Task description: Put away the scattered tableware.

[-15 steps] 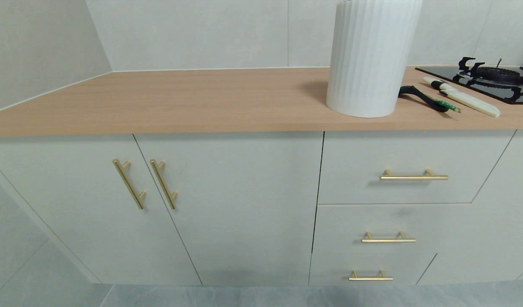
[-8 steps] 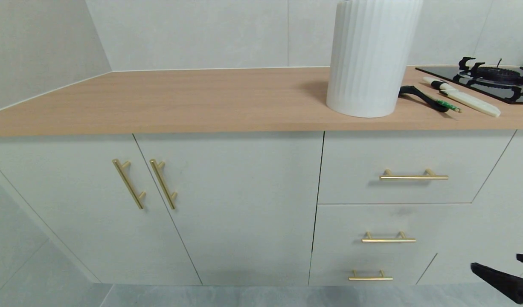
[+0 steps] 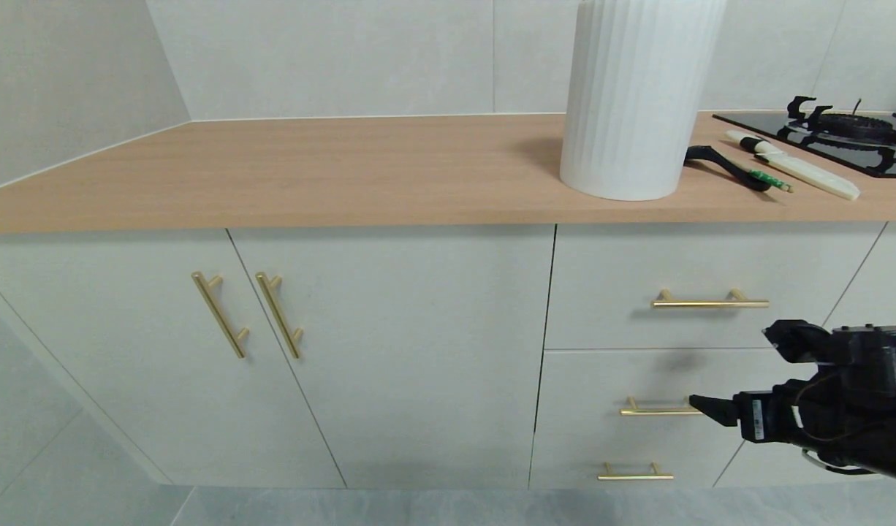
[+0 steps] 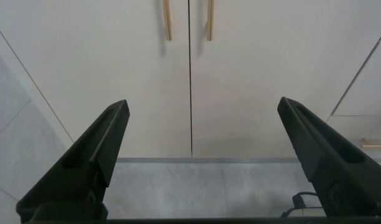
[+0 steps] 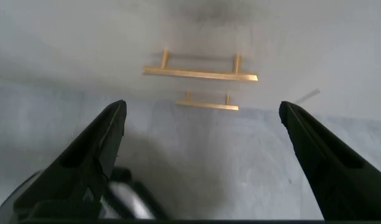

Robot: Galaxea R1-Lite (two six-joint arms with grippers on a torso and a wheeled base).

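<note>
Right wrist view first: your right gripper (image 5: 201, 109) has its two dark fingers (image 5: 94, 158) spread wide with nothing between them. Straight ahead of it, through the gap, you see the middle drawer handle (image 5: 201, 73) and, just past that, the shorter bottom drawer handle (image 5: 207, 104). Both are brass bars on the pale drawer fronts and both are apart from the fingertips. In the head view this gripper hangs low in front of the drawer stack. One fingertip lines up with the end of the middle handle, though from that angle you cannot tell whether they meet. The top drawer handle (image 3: 710, 301) sits just above the gripper. Higher still, up on the wooden counter (image 3: 309, 172), lies the scattered tableware, well apart from the open fingers. There is a black-handled utensil (image 3: 726, 166), a thin green stick (image 3: 771, 179) beside it, and a pale knife (image 3: 802, 172) on the far side of those. A tall white ribbed container (image 3: 638, 95) stands on the counter just beside the black handle, above the gripper and slightly toward your left arm's side. The black hob (image 3: 850, 135) lies beyond the knife. Your left gripper (image 4: 202, 106) is also opened wide and holds nothing. Ahead of it are the two cupboard doors (image 4: 252, 81), whose seam runs between the fingers, with a pair of upright brass door handles (image 4: 167, 18) farther off. The grey floor (image 4: 196, 186) lies beneath it.
</note>
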